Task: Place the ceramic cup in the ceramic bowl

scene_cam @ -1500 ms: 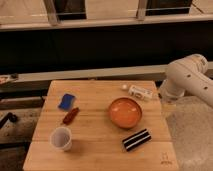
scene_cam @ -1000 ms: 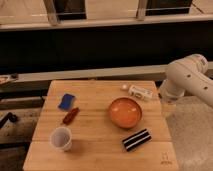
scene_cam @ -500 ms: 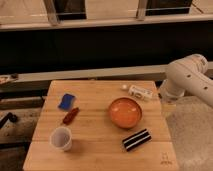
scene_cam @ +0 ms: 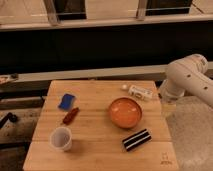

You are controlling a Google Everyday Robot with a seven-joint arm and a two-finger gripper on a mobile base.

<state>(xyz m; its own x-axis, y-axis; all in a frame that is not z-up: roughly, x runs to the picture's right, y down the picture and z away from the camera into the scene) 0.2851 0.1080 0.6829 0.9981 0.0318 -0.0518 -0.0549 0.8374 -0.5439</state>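
Cup (scene_cam: pixel 61 138) stands upright on the table (scene_cam: pixel 100 150), far from the fingers, untouched. The reach has not begun. The fingers, hidden behind the arm (scene_cam: pixel 187 80) off the table's right side, are open and empty. Next they must cross over the bowl (scene_cam: pixel 125 112), which lies between, and descend around the cup.

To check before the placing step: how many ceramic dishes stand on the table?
2. The ceramic cup stands near the front-left corner; the ceramic bowl sits right of centre. None looks hidden. The gripper is beside the right edge of the table, away from both.
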